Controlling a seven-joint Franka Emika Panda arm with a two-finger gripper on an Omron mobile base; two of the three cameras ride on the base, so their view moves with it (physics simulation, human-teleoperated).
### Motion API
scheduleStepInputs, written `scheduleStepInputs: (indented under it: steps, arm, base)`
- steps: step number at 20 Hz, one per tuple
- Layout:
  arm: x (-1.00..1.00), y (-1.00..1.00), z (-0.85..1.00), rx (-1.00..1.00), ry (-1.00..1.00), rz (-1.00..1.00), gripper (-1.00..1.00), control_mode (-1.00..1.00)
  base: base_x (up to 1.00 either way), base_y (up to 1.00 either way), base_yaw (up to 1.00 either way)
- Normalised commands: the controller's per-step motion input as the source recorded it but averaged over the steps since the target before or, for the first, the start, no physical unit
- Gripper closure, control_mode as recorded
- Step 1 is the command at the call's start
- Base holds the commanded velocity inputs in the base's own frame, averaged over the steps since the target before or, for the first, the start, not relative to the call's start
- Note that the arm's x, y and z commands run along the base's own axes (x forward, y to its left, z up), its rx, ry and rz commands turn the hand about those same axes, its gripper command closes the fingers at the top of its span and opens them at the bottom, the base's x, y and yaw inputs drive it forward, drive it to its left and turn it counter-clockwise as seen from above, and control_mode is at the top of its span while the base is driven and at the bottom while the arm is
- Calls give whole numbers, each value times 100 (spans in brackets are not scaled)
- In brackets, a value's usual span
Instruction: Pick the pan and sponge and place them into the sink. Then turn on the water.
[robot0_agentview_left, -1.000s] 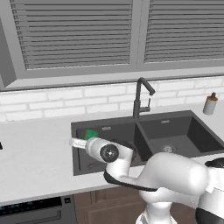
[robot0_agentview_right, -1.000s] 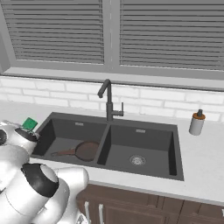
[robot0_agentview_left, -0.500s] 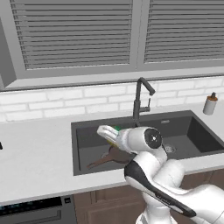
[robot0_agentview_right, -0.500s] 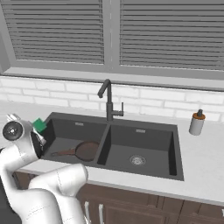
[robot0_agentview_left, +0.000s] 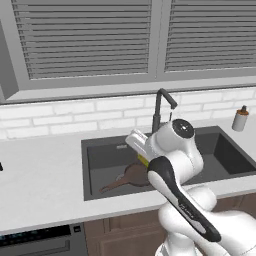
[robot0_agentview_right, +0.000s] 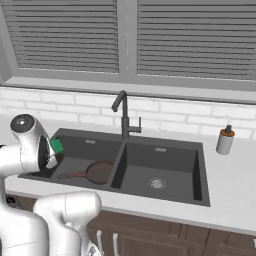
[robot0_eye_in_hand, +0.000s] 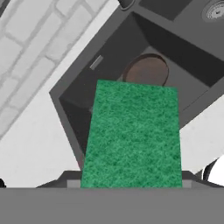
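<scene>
Since half a second ago the arm has swung further right: in the left base view the sponge (robot0_agentview_left: 143, 161), then over the left basin's left part, now sits above the middle of that basin, near the divider side. In the right base view the sponge (robot0_agentview_right: 56, 146) has gone from the sink's outer left rim to just inside the left basin's left wall. The pan, faucet and bottle have not shifted.

Left to right: the white counter (robot0_agentview_left: 40, 172) runs up to the sink's left rim. The sink (robot0_agentview_left: 97, 150) is dark grey with two basins. The pan (robot0_agentview_left: 131, 175) lies flat on the floor of the left basin, handle pointing toward the front left corner; in the right base view the pan (robot0_agentview_right: 98, 171) sits by the divider. The faucet (robot0_agentview_left: 159, 107) stands at the back rim over the divider; no stream shows. The right basin has a round drain (robot0_agentview_right: 157, 183). A soap bottle (robot0_agentview_right: 225, 140) stands on the counter past the sink's right rim.

The claw (robot0_eye_in_hand: 131, 183) is pinching the sponge (robot0_eye_in_hand: 133, 135), which sticks straight out from the fingers, green face to the hand camera, held in the air above the left basin with the pan (robot0_eye_in_hand: 146, 70) below and beyond it, not touching.
</scene>
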Motion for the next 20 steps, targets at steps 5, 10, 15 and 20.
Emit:
scheduleStepInputs:
  steps: [5,10,15,20]
  arm:
    - [33,-17,-19,-6,27,-15,100,-100]
    - [85,0,-35,-11,29,-4,100,-100]
    - [99,0,-32,-8,33,0,100,-100]
    - [91,0,-50,-12,28,0,100,-100]
  base:
    - [0,0,0]
    - [0,0,0]
    - [0,0,0]
    - [0,0,0]
